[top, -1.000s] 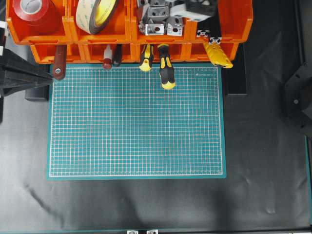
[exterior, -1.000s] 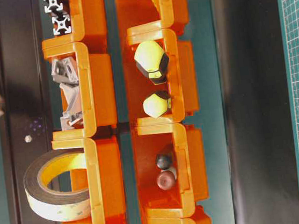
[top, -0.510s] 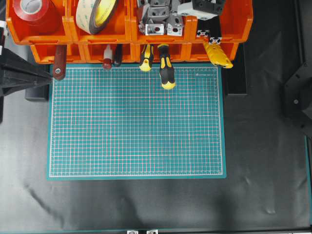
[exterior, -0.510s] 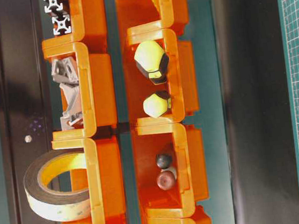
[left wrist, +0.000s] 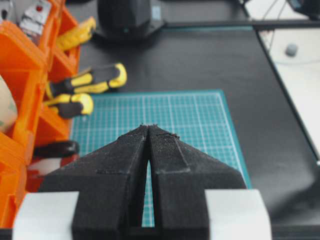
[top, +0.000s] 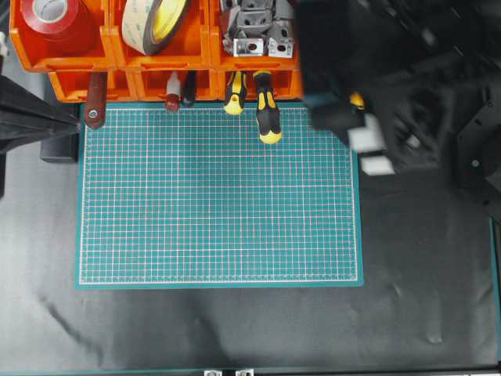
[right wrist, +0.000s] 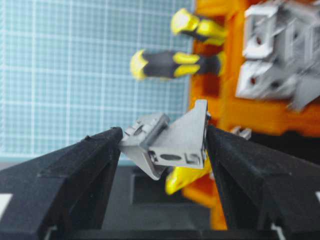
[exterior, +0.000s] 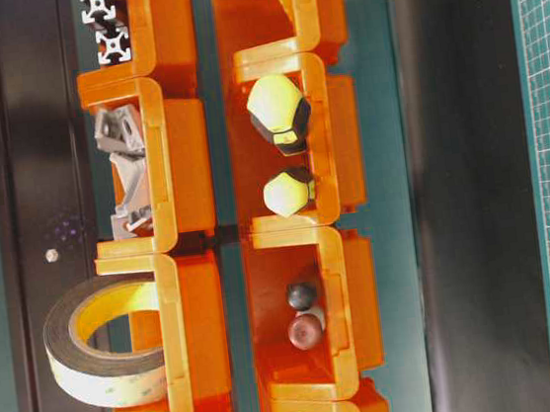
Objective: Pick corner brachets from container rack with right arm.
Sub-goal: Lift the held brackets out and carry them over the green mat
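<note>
The orange container rack (top: pixel 78 59) spans the top of the overhead view and also shows in the table-level view (exterior: pixel 180 157). Silver-grey corner brachets (top: pixel 254 35) are heaped in one upper bin, seen too in the table-level view (exterior: pixel 122 174) and the right wrist view (right wrist: pixel 272 55). The right arm (top: pixel 391 70) is a blurred black mass over the rack's right end. My right gripper (right wrist: pixel 162 137) is shut on one corner brachet (right wrist: pixel 172 142), held in the air in front of the rack. My left gripper (left wrist: pixel 149 126) is shut and empty at the mat's left edge.
A green cutting mat (top: pixel 219 196) lies in front of the rack. Yellow-black screwdrivers (top: pixel 266 117) stick out of a lower bin over the mat's top edge. A red tape roll (top: pixel 55 16) and a wide tape roll (top: pixel 156 23) fill the upper left bins. A yellow knife (right wrist: pixel 185 177) hangs below the held piece.
The right arm has pulled back from the bracket bin, toward the front and right, with a corner brachet in its gripper, and now covers the rack's right end. The left arm has moved only slightly.
</note>
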